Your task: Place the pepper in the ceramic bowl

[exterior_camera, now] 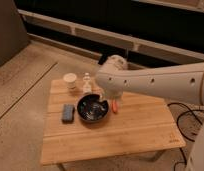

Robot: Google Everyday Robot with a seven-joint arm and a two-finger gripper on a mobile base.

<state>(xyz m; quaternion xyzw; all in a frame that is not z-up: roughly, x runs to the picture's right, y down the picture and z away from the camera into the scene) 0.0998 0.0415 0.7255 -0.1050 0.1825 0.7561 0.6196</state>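
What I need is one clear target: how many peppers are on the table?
1: the pepper lies beside the ceramic bowl, below the gripper; the arm may hide others.

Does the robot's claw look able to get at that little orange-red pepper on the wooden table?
Probably yes. The open claw is moving high above the table near the slim orange-red pepper, which lies beside the glossy black ceramic bowl. Nothing shows between them, though the bowl's rim is close.

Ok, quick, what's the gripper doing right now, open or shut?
Gripper: open, holding nothing, moving high up near the pepper, which lies on the table beside the ceramic bowl.
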